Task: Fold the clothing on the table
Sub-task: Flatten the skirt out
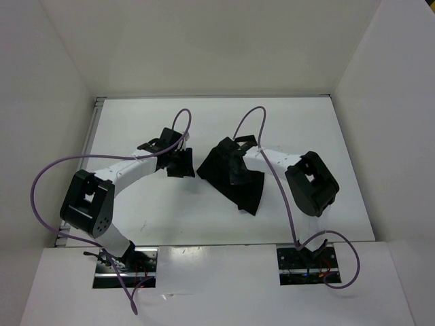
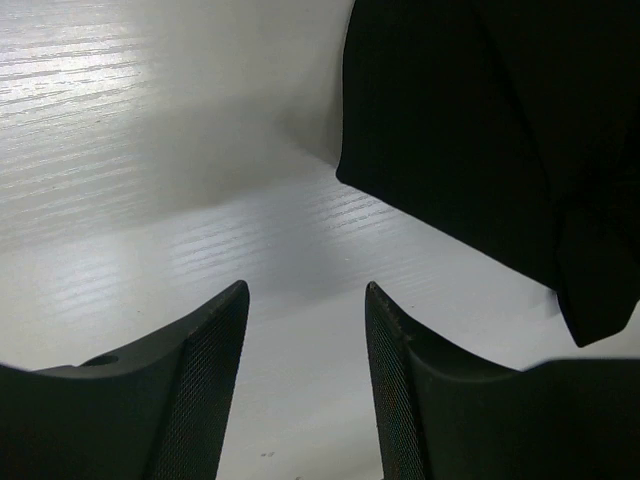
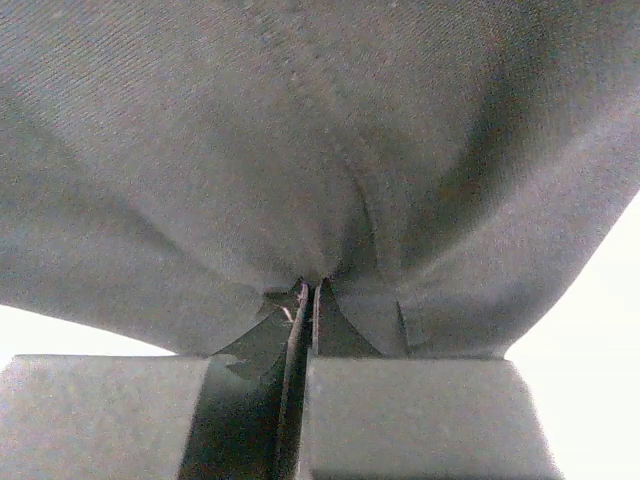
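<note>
The black clothing (image 1: 246, 195) lies bunched in the middle of the white table (image 1: 163, 217). My right gripper (image 1: 234, 161) is shut on a fold of it. In the right wrist view the jaws (image 3: 310, 287) are pressed together with the fabric (image 3: 300, 130) pinched at their tips and draped above them. My left gripper (image 1: 182, 165) stands open just left of the garment. In the left wrist view its fingers (image 2: 305, 292) hold nothing and bare table (image 2: 150, 200) shows between them. The clothing's edge (image 2: 470, 130) hangs a little ahead and to the right of them.
White walls (image 1: 47, 102) close in the table on the left, back and right. Purple cables (image 1: 47, 176) loop from both arms. The arm bases (image 1: 126, 261) sit at the near edge.
</note>
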